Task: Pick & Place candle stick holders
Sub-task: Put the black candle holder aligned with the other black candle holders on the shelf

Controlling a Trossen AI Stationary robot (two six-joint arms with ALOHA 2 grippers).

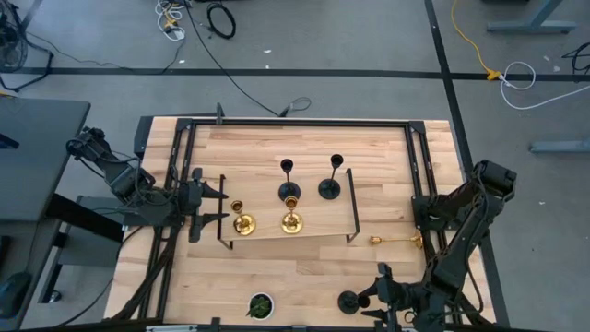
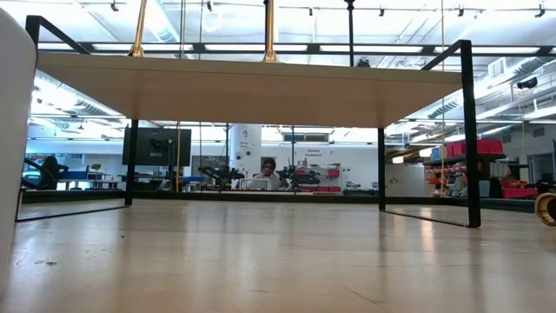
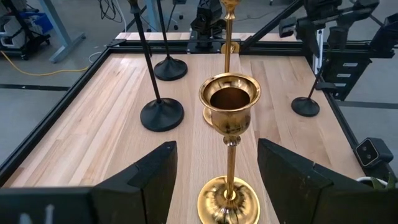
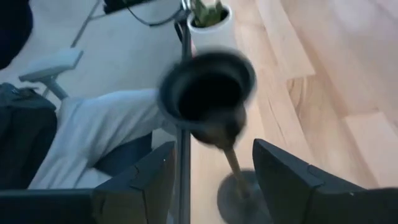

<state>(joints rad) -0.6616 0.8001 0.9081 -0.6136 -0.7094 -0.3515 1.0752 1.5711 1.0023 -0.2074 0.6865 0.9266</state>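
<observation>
From my station I judged the move turned on the right claw (image 1: 367, 297), which hung at the counter's (image 1: 304, 267) near edge with a black candle stick holder (image 1: 348, 302) standing upright just ahead of its spread, empty fingers (image 4: 292, 180), stem vertical between them. The left claw (image 1: 218, 205), also released, faced a gold holder (image 3: 229, 149) standing on the raised shelf (image 1: 323, 226). Another gold one (image 1: 396, 241) lay on its side nearer the right arm.

Grey floor (image 1: 350, 46) strewn with cables (image 1: 221, 18) — beyond, a bright hall with ceiling lights (image 2: 287, 13) and a seated person (image 2: 268, 169).
</observation>
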